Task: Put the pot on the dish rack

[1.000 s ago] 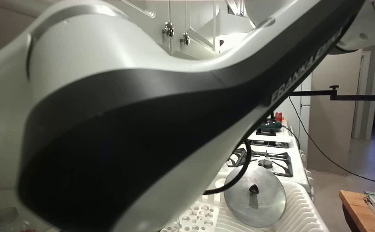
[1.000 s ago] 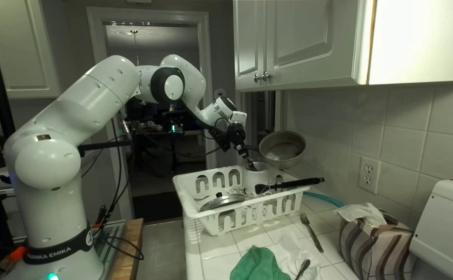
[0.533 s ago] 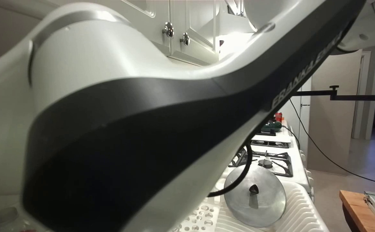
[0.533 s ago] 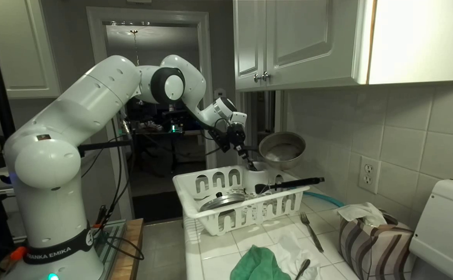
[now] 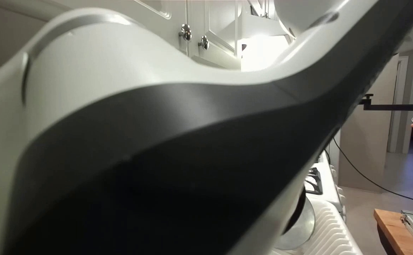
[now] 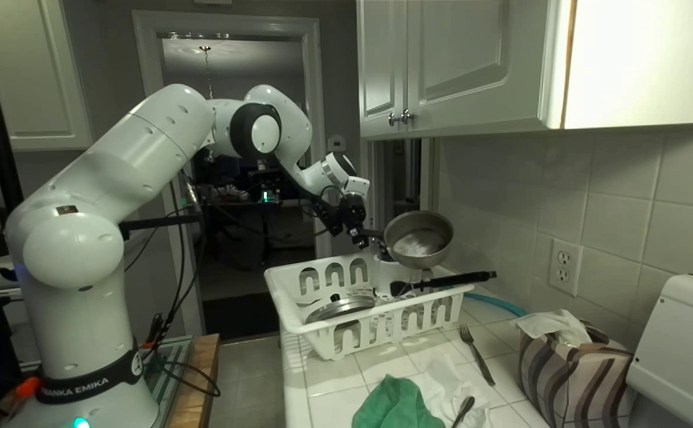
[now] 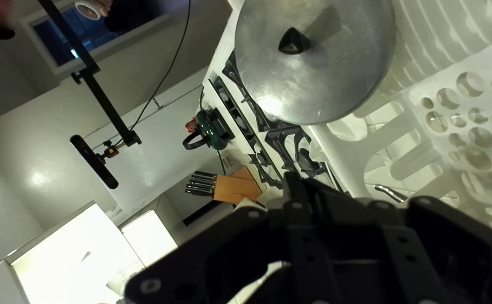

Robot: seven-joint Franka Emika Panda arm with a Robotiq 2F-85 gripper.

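The silver pot [image 6: 419, 239] hangs in the air in an exterior view, tilted so its inside shows. Its dark handle runs left to my gripper [image 6: 360, 241], which is shut on it. Below the pot stands the white dish rack [image 6: 322, 341], with the pot over its back right end and clear of the prongs. From the wrist, the gripper [image 7: 298, 179] blocks any sight of the pot, while the rack [image 7: 440, 76] lies to the right. My arm covers pot and gripper in an exterior view where part of the rack [image 5: 328, 226] shows.
A silver lid [image 6: 341, 308] with a black knob rests in the rack. Beside it are a white cup [image 6: 389, 276] and a black-handled utensil [image 6: 459, 279]. A fork [image 6: 476, 355], green cloth [image 6: 397, 404] and striped tissue box [image 6: 572, 380] lie in front. Cabinets [image 6: 459, 65] overhang the counter.
The gripper has shifted left and slightly down, and the pot has moved left and lower along with it. The arm link now covers most of the lid and stove in an exterior view.
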